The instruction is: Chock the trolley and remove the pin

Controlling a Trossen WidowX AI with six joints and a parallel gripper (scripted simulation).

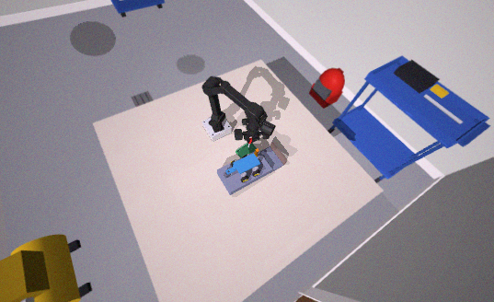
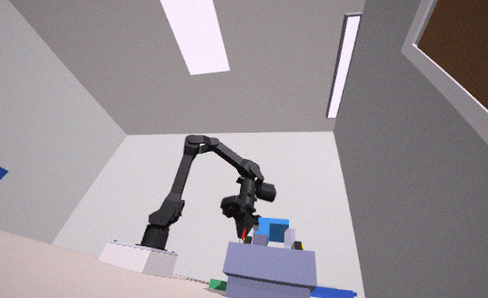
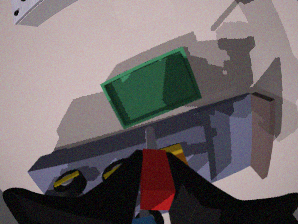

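Note:
My gripper [image 1: 251, 137] [image 2: 244, 231] [image 3: 152, 156] is shut on the red-headed stop pin [image 1: 250, 140] [image 2: 243, 234] [image 3: 158, 183] and holds it in the air. The green tray [image 1: 242, 151] [image 2: 217, 284] [image 3: 153, 92] lies on the mat just beyond the pin in the wrist view, beside the grey-blue ramp [image 1: 234, 183] [image 2: 270, 268] [image 3: 200, 135]. The blue trolley [image 1: 246, 164] [image 2: 272, 227] stands on the ramp on black and yellow wheels [image 3: 67, 179]. A bit of yellow and orange, the chock [image 1: 257, 150] [image 3: 174, 151], shows against the trolley; whether it touches a wheel is hidden.
The arm's white base [image 1: 216, 131] [image 2: 138, 259] stands on the beige mat [image 1: 186, 221] behind the ramp. Off the mat are a blue cart [image 1: 411, 115], a red helmet-like object [image 1: 329, 86] and a yellow machine [image 1: 29, 272].

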